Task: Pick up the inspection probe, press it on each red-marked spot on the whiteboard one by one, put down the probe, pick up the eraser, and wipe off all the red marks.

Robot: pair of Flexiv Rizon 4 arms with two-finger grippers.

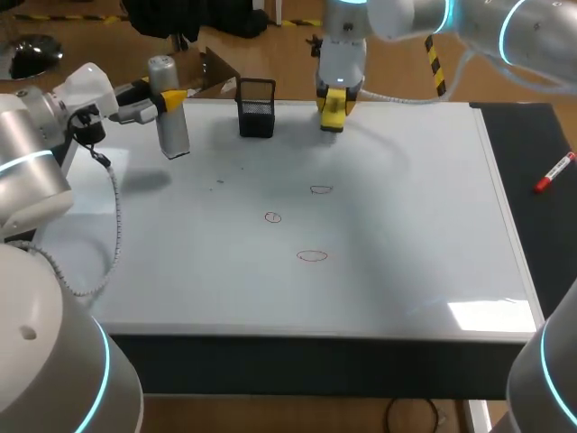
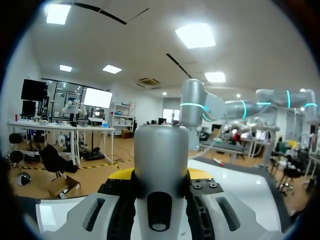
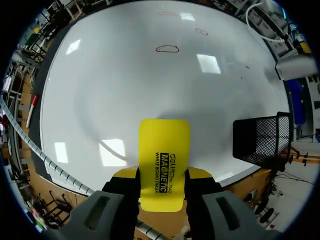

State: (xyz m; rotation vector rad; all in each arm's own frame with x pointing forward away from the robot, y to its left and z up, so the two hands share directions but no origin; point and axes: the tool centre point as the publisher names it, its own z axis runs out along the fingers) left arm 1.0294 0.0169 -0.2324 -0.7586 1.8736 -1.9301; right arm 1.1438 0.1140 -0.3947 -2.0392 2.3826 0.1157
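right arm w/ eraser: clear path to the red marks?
Probably yes. The right gripper is shut on the eraser; bare whiteboard lies between it and the red marks; mesh basket stands aside.

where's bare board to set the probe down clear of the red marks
Bare whiteboard right of the red marks and along its near edge. Crowded along the far edge: probe, mesh holder, eraser.

Dark table (image 1: 532, 144) bearing whiteboard (image 1: 406, 271), three red marks (image 1: 312, 255), black mesh basket (image 1: 256, 108) on board, marker (image 1: 554, 172) beside
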